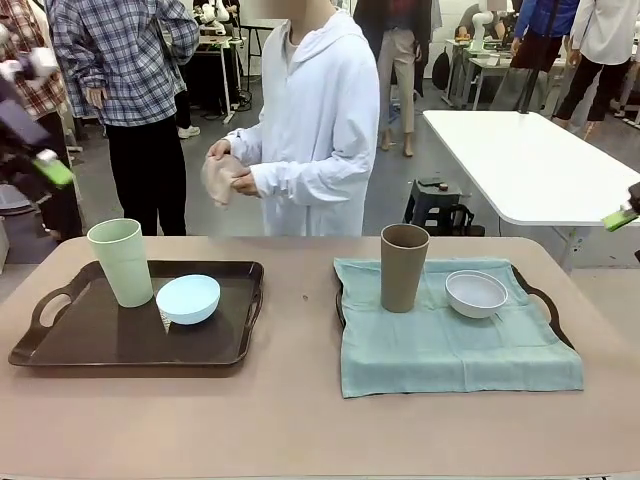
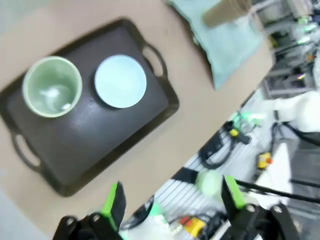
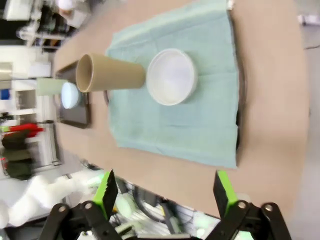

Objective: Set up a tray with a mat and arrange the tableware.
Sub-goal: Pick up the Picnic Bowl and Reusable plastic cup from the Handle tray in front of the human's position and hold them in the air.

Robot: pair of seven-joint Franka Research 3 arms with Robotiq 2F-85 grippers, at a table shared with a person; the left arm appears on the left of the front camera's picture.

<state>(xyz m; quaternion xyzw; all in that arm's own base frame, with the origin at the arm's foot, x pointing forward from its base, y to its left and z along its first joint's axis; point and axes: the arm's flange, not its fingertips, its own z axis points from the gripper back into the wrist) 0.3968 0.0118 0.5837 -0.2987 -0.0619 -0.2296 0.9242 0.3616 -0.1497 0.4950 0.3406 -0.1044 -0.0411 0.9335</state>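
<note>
Right gripper (image 3: 164,181) gapes wide; brown cup (image 1: 404,268) stands upright, mouth up.

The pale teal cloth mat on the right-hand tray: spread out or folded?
Spread out: the pale teal cloth mat covers the dark tray, its front edge overhanging onto the table.

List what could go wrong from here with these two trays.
1. The left tray has no mat. Getting a mat under them means moving the tall pale green cup and the light blue bowl close beside it, and the cup could tip.
2. The teal mat hangs past the right tray's near edge. A snag there might drag the brown cup and white bowl.
</note>
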